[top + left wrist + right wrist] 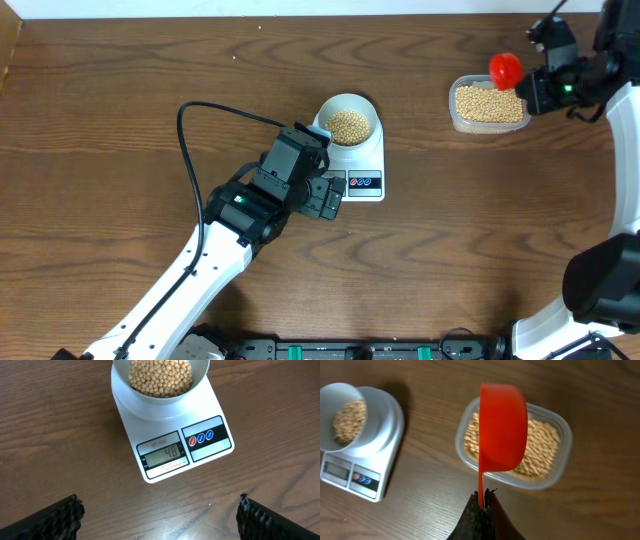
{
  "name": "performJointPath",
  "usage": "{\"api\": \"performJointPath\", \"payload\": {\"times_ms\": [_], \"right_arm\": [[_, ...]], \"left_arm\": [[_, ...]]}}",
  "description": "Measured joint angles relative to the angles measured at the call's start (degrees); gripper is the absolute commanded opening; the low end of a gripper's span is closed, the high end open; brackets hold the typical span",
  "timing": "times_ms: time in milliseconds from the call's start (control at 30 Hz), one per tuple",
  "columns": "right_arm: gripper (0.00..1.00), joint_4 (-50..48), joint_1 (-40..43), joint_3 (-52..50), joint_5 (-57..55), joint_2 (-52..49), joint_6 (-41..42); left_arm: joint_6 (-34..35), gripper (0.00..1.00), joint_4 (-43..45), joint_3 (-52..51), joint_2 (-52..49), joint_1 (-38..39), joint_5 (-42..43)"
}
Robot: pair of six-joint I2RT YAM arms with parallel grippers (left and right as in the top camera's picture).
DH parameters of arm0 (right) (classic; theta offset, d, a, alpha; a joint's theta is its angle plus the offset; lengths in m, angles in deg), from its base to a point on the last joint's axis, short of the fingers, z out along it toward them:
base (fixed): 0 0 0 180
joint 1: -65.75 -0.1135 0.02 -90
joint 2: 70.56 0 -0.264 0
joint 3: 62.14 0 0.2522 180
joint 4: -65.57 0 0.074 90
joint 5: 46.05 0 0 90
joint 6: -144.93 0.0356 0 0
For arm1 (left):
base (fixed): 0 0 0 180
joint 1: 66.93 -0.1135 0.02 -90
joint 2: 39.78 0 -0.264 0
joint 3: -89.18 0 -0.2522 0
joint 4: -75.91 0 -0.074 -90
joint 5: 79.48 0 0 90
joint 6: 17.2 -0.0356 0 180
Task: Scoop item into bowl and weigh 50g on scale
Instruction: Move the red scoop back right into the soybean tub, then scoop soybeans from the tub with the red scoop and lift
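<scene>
The scale (365, 183) is set on the wooden bench (120, 100). The bowl (372, 108) is carried on its platform, partly filled with beans (348, 126), and 48 is shown on its display (165, 455). The left gripper (160, 515) is held wide open just beside the scale's display end, with nothing between its fingers. Well to the right of the scale, a red scoop (503, 425) is clamped by its handle in the closed right gripper (482, 505) and held over a clear tub (532, 481) of more beans.

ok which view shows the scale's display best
Left wrist: the display on the scale sits close, facing the camera, reading 48. Overhead shows it tiny beside the left fingers; right wrist shows it small and unreadable.
</scene>
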Motion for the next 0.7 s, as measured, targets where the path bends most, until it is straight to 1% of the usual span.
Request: {"api": "performJointPath", "payload": {"times_ms": [333, 700], "right_arm": [[0.02, -0.17, 0.92, 0.00, -1.73, -8.50, 3.34], [0.02, -2.49, 0.61, 0.00, -6.38, -12.48, 5.84]], "left_arm": [[0.00, 1.00, 0.00, 0.00, 0.00, 0.00, 0.00], [0.00, 1.00, 0.00, 0.00, 0.00, 0.00, 0.00]]}}
